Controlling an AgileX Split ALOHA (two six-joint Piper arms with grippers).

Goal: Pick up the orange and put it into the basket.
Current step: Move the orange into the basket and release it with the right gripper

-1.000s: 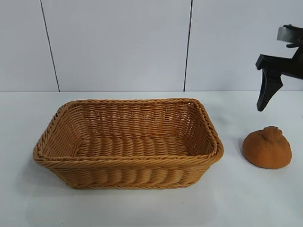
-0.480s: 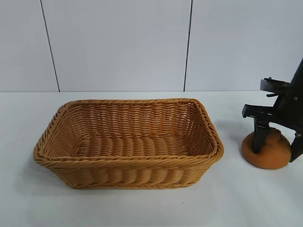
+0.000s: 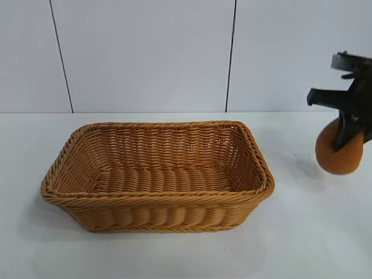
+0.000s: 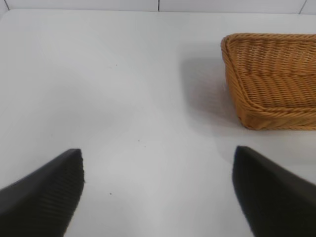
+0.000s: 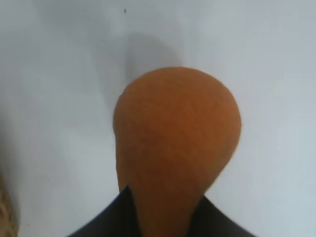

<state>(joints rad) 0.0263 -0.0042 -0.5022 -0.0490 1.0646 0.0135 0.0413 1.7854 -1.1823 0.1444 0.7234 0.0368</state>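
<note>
Right claw (image 3: 347, 135): pinched on the orange (image 3: 339, 154), fingers narrowed to the fruit's width; held in the air at the exterior view's right edge.
Orange: lifted clear of the desk (image 3: 302, 232), to the right of the basket (image 3: 157, 174), well apart from it.
Basket: standing on the desk, centre-left.
Left claw (image 4: 158, 190): spread wide, holding nothing, over bare desk near one end of the basket.

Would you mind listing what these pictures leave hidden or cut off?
- Exterior view: the right hand runs off the frame's edge.
- Right wrist view: the orange's lower end runs between the fingers and off the bottom edge.
- Left wrist view: the basket is cut by the edge.
</note>
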